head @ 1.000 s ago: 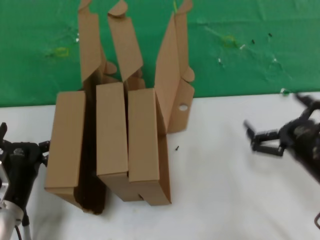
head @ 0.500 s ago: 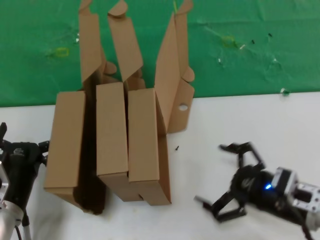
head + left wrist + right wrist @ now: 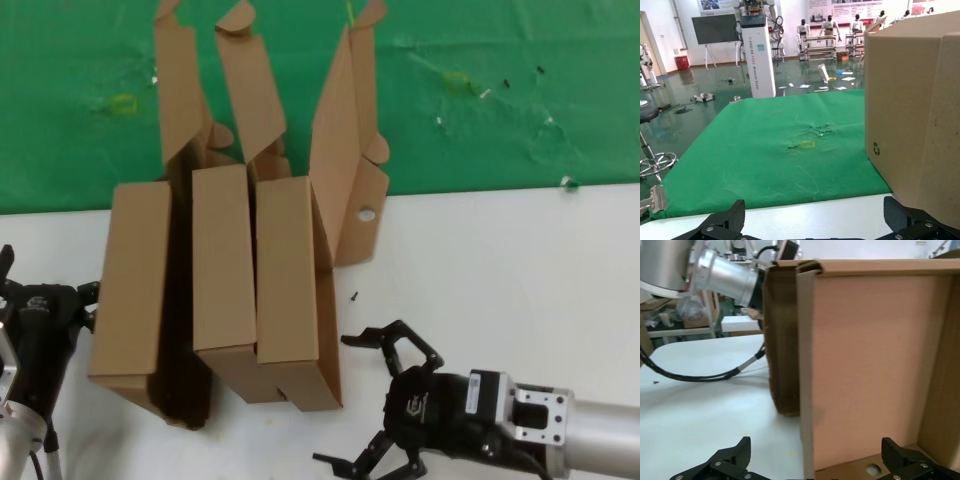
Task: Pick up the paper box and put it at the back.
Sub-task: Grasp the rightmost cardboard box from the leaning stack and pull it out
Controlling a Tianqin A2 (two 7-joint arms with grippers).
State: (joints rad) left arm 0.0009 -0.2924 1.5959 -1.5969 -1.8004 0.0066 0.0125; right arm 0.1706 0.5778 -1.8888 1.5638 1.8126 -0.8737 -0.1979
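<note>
White counter (image 3: pixel 520 260) in front, green cloth at the back (image 3: pixel 500 100) with specks and yellowish marks. Three paper boxes stand side by side, lids up, straddling the cloth edge; the right-hand paper box (image 3: pixel 290 280) faces the right gripper (image 3: pixel 385 400), which sits low on the counter at 5 o'clock from it, jaws spread wide and empty. Left gripper (image 3: pixel 40 320) waits at 9 o'clock beside the left box (image 3: pixel 130 285), jaws open. Beyond the cloth: glossy hall floor (image 3: pixel 705 105), white pillar (image 3: pixel 759 55).

A paper box (image 3: pixel 912 125) seemingly touches the spread left pincer (image 3: pixel 812 227).
</note>
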